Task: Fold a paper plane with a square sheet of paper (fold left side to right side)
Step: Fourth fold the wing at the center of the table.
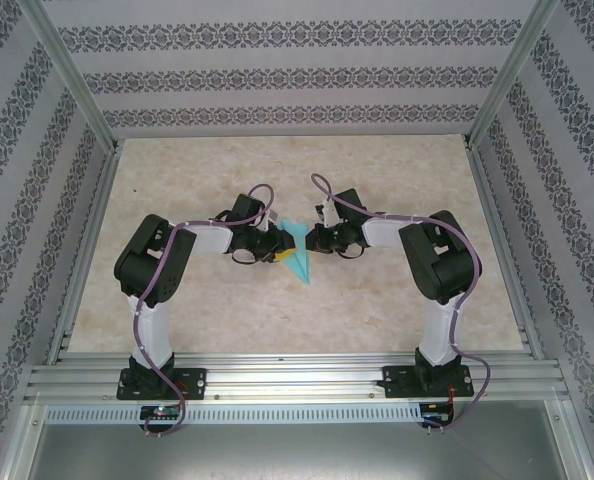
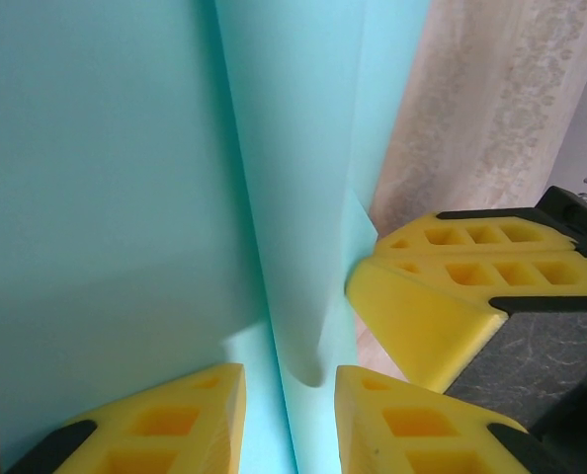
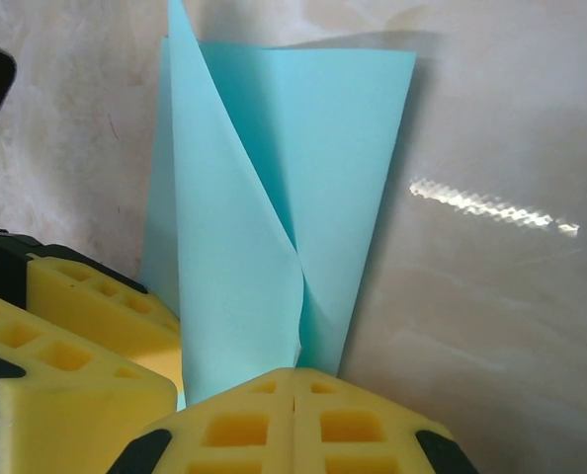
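Room: patterned wallpaper walls (image 1: 277,80) inside a metal frame (image 1: 67,80).
Surface: pale, marbled (image 1: 397,180).
Right pincer (image 3: 293,380): closed, pinching the paper plane (image 3: 323,148) at its edge.
Left pincer (image 2: 289,380): fingers parted on either side of a raised fold.
Paper plane: turquoise, mid-surface between both pincers, tip pointing toward the arm bases.

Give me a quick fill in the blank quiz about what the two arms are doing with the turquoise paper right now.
1. The right end effector is ____ on the paper plane.
2. The paper plane's fold runs ____ the open fingers of the left end effector.
3. The fingers of both end effectors are coloured ____.

Missing words: shut; between; yellow.
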### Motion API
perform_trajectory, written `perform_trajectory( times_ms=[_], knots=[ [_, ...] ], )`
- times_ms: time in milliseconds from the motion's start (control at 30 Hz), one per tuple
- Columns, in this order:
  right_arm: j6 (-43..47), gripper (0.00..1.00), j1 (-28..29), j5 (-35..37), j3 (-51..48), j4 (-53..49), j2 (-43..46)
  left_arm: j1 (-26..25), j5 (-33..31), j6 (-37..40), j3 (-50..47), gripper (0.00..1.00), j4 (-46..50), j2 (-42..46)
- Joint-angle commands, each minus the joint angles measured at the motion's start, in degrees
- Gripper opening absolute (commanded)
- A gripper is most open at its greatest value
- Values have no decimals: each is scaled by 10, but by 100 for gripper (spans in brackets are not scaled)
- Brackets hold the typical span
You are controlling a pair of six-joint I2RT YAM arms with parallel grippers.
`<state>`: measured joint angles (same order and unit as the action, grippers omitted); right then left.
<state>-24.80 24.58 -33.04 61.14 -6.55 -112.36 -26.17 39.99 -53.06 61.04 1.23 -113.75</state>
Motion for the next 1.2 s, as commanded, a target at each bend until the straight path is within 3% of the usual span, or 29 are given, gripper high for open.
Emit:
perform_trajectory(
  times_ms=[0,1167],
  knots=[
    [17,5,-7,14,15,-8,-11,-7,-25,1,-5,32,20,-22],
    [25,6,-7,23,19,-25,-5,-7,-26,2,-6,31,20,-24]
  ],
)
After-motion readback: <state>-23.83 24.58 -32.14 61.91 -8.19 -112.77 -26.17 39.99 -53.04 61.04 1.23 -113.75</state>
